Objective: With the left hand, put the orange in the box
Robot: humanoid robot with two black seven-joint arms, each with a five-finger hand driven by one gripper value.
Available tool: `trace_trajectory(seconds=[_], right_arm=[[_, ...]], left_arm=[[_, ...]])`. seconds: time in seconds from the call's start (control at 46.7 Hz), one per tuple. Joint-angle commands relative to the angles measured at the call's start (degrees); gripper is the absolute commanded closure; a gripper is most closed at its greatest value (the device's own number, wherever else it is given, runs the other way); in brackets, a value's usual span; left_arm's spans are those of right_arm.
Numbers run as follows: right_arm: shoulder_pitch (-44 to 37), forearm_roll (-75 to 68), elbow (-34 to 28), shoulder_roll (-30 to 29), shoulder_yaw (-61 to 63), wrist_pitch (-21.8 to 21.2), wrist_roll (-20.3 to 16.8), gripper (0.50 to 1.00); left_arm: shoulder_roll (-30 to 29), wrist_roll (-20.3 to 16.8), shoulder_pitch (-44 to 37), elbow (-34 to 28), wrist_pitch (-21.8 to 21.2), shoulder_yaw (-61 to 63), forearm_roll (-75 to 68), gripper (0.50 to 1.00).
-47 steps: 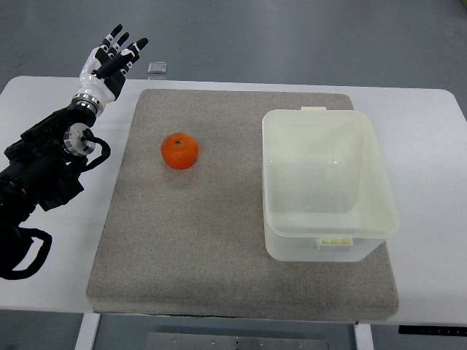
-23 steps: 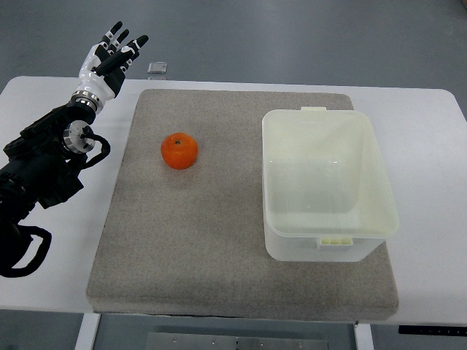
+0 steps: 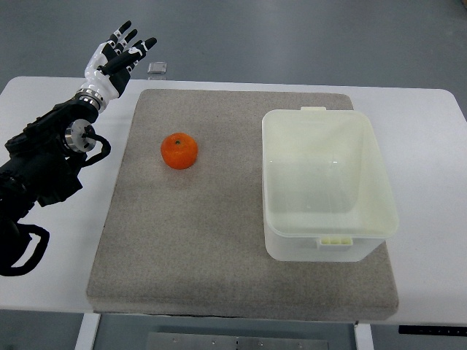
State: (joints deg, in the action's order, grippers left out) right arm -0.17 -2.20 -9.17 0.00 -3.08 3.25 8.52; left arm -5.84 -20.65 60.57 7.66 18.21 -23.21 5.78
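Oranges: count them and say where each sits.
1. The orange sits on the grey mat, left of the empty box. None seems hidden.

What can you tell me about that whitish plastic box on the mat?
The box is a pale, slightly see-through plastic tub, roughly rectangular with rounded corners and a wide rim. It has no lid on and looks empty. Small tabs stick out at the middle of its far and near rims. It sits upright on the right part of the grey mat, its near right corner close to the mat's edge. Nothing touches it but the mat.
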Motion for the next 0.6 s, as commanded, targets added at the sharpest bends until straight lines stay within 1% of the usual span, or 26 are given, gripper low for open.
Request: trace_trajectory(seconds=[0.0, 0.086, 0.257, 0.386, 0.579], right_arm=[[0.0, 0.0, 0.0, 0.0, 0.0, 0.0, 0.0, 0.574], [0.0, 0.0, -0.1, 0.0, 0.0, 0.0, 0.0, 0.574], [0.0, 0.0, 0.0, 0.0, 0.0, 0.0, 0.0, 0.574], [0.0, 0.0, -0.1, 0.0, 0.0, 0.0, 0.0, 0.574], [0.1, 0.0, -0.1, 0.0, 0.0, 0.0, 0.0, 0.574]], left_arm=[[-0.8, 0.1, 0.9, 0.5, 1.0, 3.7, -0.5, 0.504], [-1.6, 0.2, 1.9, 0.5, 2.6, 8.0, -0.8, 0.504], [-2.2, 0.3, 3.8, 0.5, 7.2, 14.8, -1.6, 0.504], [-3.1, 0.3, 5.8, 0.5, 10.7, 22.9, -6.4, 0.504], [-6.0, 0.3, 9.0, 0.5, 16.4, 26.7, -14.6, 0.504]])
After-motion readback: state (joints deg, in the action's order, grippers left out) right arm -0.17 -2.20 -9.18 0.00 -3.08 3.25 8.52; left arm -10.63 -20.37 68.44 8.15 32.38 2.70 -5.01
